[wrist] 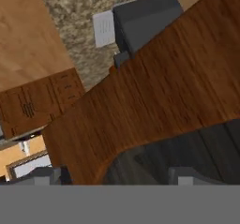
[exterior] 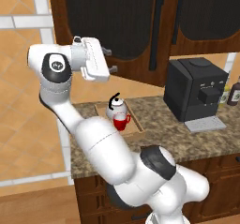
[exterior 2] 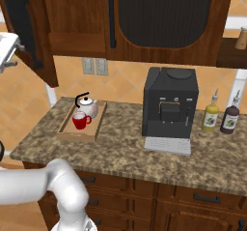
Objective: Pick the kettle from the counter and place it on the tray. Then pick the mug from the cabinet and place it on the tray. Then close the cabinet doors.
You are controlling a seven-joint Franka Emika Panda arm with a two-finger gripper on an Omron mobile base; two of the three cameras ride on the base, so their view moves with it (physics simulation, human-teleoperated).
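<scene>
Kettle (exterior: 115, 109), round and silvery, and red mug (exterior: 121, 122) at its 5 o'clock occupy my light-wood tray (exterior: 138, 127); gripper (exterior: 109, 61) jaws parted, empty.

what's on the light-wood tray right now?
The shallow light-wood tray holds the small silvery-white kettle with a black arched handle and, in front of it, the bright red mug. In the left base view the arm hides the tray's near-left corner.

A red mug (exterior 2: 81, 121) and silvery-white kettle (exterior 2: 88, 107) sit on the light-wood tray.
</scene>
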